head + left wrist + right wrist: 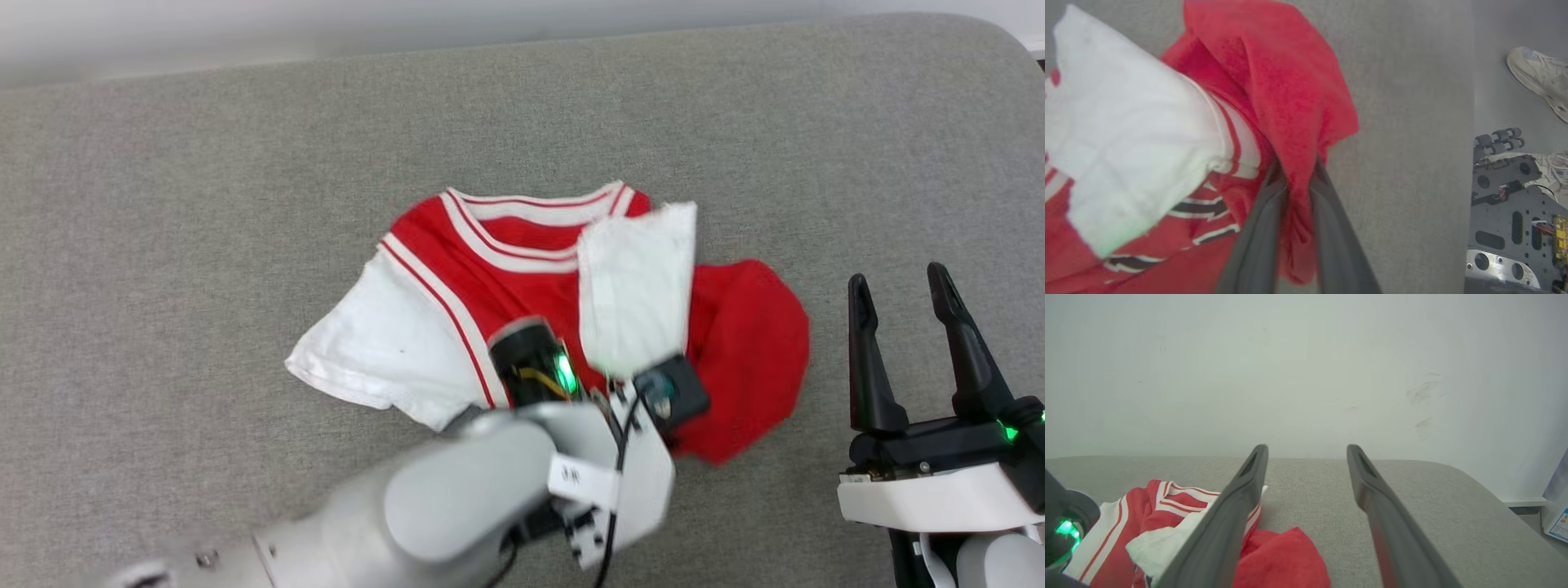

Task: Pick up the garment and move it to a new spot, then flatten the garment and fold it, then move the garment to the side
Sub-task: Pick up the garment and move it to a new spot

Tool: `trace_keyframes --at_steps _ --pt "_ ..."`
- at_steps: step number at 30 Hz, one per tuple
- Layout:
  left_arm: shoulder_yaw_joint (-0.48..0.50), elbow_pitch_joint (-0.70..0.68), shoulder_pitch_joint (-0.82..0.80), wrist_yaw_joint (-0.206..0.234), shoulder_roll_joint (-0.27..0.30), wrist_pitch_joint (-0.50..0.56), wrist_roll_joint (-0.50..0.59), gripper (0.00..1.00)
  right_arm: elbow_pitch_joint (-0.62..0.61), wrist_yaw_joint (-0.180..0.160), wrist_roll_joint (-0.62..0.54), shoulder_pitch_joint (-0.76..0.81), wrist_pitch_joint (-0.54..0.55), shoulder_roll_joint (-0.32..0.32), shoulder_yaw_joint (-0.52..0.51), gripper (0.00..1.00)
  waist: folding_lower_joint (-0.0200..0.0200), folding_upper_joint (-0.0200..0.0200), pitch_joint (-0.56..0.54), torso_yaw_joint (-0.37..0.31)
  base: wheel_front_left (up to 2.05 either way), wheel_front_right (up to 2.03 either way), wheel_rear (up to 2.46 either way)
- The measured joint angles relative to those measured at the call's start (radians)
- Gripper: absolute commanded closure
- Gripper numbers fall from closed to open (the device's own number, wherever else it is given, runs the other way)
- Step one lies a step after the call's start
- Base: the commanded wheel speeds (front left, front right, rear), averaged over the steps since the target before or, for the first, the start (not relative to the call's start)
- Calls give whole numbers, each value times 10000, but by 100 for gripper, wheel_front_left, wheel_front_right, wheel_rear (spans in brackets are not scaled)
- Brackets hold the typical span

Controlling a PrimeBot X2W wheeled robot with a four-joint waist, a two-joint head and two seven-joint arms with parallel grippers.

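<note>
- Cushion (204, 245): grey woven cover, flat. It lies under both grippers and carries the garment.
- Garment (522, 286): red shirt with white sleeves and striped trim, crumpled on the cushion. It sits beneath and ahead of the left gripper, and to the left of the right gripper, apart from it.
- Spread sleeve (384, 343): white, lying open, left of the left gripper.
- Left gripper (1296, 171): fingers drawn almost together, pinching a bunched fold of red cloth that fills the gap between them. Black, white-edged lettering shows just left of its fingers.
- Folded sleeve (637, 286): white, flopped across the red body, just ahead of the left gripper's wrist.
- Red heap (751, 343): plain red cloth piled up, right of the left gripper. It is the part nearest the right gripper.
- Right gripper (898, 278): fingers spread wide with nothing between them, standing clear of the garment on its right.
- Handling, as judged: light, soft and limp, with no stiffness.
  - From a single pinch it will likely drape, trail and drag its loose folds along.
  - The knit looks grippy rather than slippery, and it is not fragile.
- Hold, as judged: a wad serves for carrying.
  - Flattening calls for two holds well apart on an edge, at the shoulders or hem corners.
  - Each hold is best taken through few layers.
</note>
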Motion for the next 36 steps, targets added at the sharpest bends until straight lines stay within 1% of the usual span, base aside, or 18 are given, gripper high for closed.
trace_keyframes --at_steps 3,5,6,7,11,14,16,18,21,24,26,32,35,36 --pt "-35 -35 824 0 -217 355 326 100 6 0 -4 4 0 -2 -59 0 0 0 36 41 0 0 0" --pt "-31 12 968 0 -240 259 506 100 27 0 -35 7 0 0 -71 0 0 0 24 108 0 0 0" --pt "-23 121 966 0 -257 40 606 60 44 2 -65 11 0 0 -82 0 0 0 2 155 0 0 0" --pt "-31 247 964 -2 -293 -263 646 0 61 2 -96 15 0 0 -105 0 0 0 -30 205 0 0 0" --pt "182 951 850 6 -564 -1923 646 0 159 2 -188 134 0 0 -109 0 0 0 -309 421 0 0 0" --pt "522 1220 695 374 -731 -3080 936 0 267 2 -194 324 0 0 -115 0 0 0 -627 574 0 0 0" --pt "798 1177 770 621 -872 -3754 899 0 318 2 -205 464 0 2 -123 0 0 0 -869 676 0 0 0" --pt "993 1034 889 924 -888 -4301 936 0 385 0 -222 599 0 0 -128 0 0 1 -1127 784 0 0 0" --pt "1392 780 1099 1498 -694 -4974 984 0 453 2 -224 795 0 2 -125 0 0 1 -1506 936 0 0 0" --pt "1854 472 1453 2207 -311 -5499 1001 0 545 0 -224 981 0 2 -125 0 0 0 -1856 1064 0 0 0" --pt "2270 203 1750 2767 -13 -5776 1018 0 585 2 -244 1094 0 2 -123 0 0 0 -2059 1133 0 0 0" --pt "3666 -669 3030 4527 1039 -6038 1496 0 658 2 -286 1363 0 2 -161 0 -1 0 -2517 1278 0 0 0" --pt "4669 -1503 3944 5196 1480 -6042 1912 0 688 2 -295 1476 0 4 -176 0 -1 0 -2659 1319 0 0 0" --pt "5012 -1772 4298 5359 1613 -6055 2052 0 698 2 -297 1489 0 2 -176 0 -1 0 -2695 1326 0 0 0"
